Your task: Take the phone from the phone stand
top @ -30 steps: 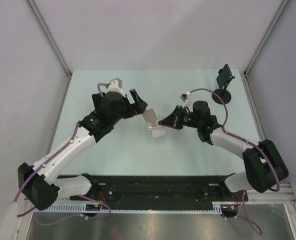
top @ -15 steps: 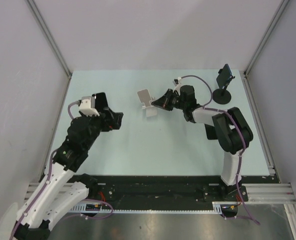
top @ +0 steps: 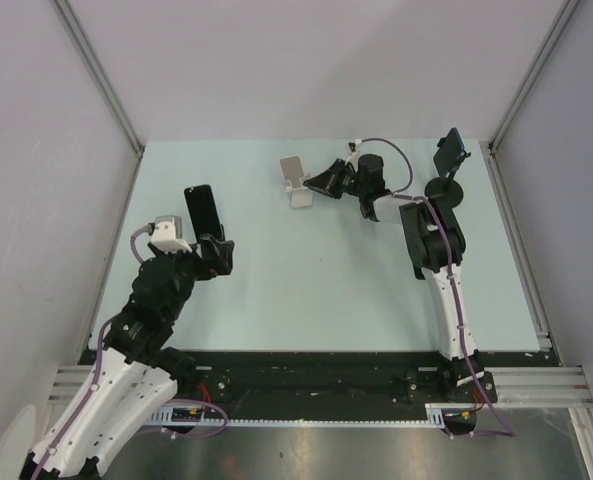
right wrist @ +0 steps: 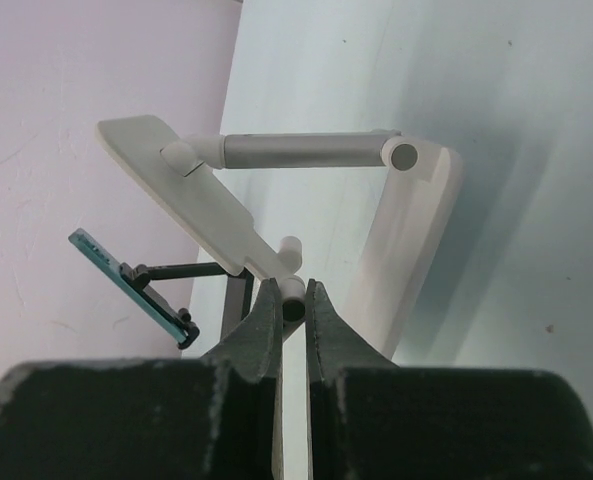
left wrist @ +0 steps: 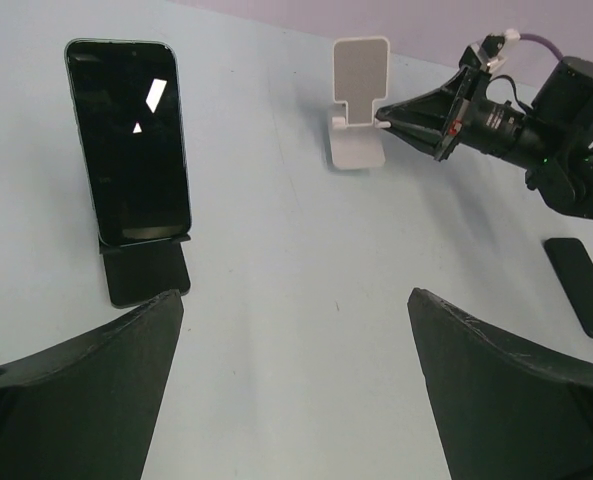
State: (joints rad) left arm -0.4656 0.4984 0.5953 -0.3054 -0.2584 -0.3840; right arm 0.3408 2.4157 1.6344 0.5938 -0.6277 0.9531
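Observation:
A black phone (left wrist: 126, 140) leans upright in a low black phone stand (left wrist: 144, 270) at the left of the table, also in the top view as the phone (top: 198, 210). My left gripper (left wrist: 294, 300) is open and holds nothing, just in front of that stand and apart from it; from above, the left gripper (top: 216, 252) sits below the phone. My right gripper (right wrist: 294, 300) is shut on a small peg of an empty white stand (right wrist: 276, 200). That white stand (top: 296, 180) is at the back middle.
A second phone (top: 449, 152) sits on a black round-based stand (top: 444, 192) at the back right corner. A flat black slab (left wrist: 581, 285) lies on the table under the right arm. Grey walls enclose the table on three sides.
My left arm has pulled back from the white stand to the near left, uncovering the black phone on its stand. My right gripper has carried the white stand toward the back.

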